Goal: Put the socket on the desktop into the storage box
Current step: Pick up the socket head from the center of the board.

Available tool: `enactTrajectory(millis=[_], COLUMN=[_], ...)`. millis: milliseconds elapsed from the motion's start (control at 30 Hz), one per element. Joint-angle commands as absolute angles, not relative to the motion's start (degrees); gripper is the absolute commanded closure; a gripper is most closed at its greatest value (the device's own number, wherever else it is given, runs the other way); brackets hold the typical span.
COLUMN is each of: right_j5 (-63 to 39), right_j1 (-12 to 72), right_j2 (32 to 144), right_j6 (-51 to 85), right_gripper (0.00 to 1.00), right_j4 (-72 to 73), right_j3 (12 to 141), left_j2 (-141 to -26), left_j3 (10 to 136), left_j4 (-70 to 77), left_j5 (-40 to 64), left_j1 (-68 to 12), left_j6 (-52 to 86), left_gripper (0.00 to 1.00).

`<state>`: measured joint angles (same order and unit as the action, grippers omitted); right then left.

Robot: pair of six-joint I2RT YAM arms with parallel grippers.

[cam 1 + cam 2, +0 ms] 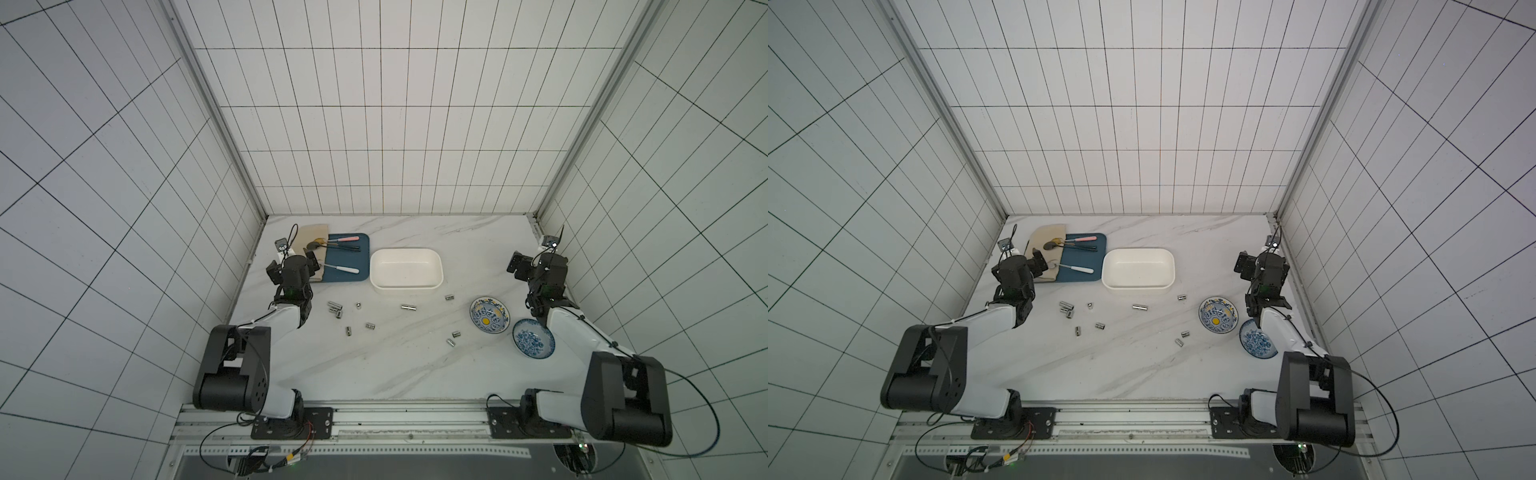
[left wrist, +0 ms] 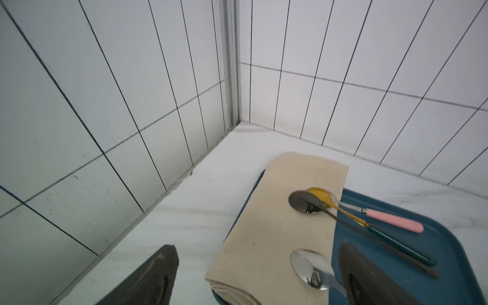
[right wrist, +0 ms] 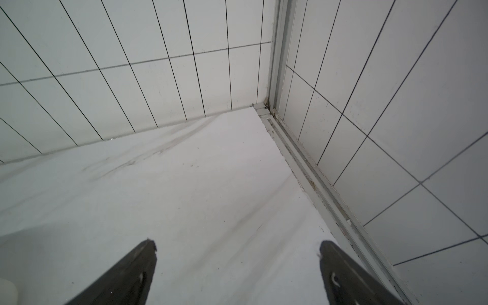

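Several small metal sockets lie scattered on the white marble desktop (image 1: 374, 365). In both top views a cluster (image 1: 335, 308) (image 1: 1066, 307) lies at the left, a longer socket (image 1: 409, 307) in front of the storage box, and a pair (image 1: 454, 338) at the right. The white storage box (image 1: 405, 289) (image 1: 1138, 291) stands behind them with nothing inside. My left gripper (image 1: 291, 262) (image 2: 257, 245) hovers open over the folded cloth and tray edge. My right gripper (image 1: 536, 262) (image 3: 237, 242) hangs open over bare desktop near the back right corner. Neither holds anything.
A dark-blue tray (image 1: 361, 241) with a beige folded cloth (image 2: 277, 211) and several spoons (image 2: 309, 269) sits left of the box. Two blue-patterned plates (image 1: 490, 315) (image 1: 533, 338) lie by the right arm. Tiled walls close in on three sides.
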<state>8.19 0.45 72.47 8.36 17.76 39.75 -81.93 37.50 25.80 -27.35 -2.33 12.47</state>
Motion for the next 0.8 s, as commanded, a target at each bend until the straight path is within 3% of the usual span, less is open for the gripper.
enactTrajectory(millis=[0, 100, 267, 767], right_j5=[3.8, -3.9, -18.5, -11.5], right_j1=[0.3, -1.2, -1.6, 13.3], right_j2=[69.5, 69.0, 72.9, 83.5], right_j6=[17.7, 28.5, 31.4, 20.4], right_gripper=[0.01, 0.01, 0.00, 0.18], right_j4=[0.0, -10.2, -14.4, -41.7], right_j3=[46.7, 51.8, 56.4, 72.1], left_j2=[-77.2, -77.5, -78.5, -76.5], left_j3=[42.0, 47.1, 51.7, 60.4], left_j4=[9.3, -1.7, -8.6, -33.3], left_j5=[-26.9, -11.9, 4.3, 18.9], left_j1=[0.6, 7.4, 9.9, -7.5], left_j6=[28.7, 43.3, 45.4, 33.8], left_gripper=[0.02, 0.02, 0.03, 0.04])
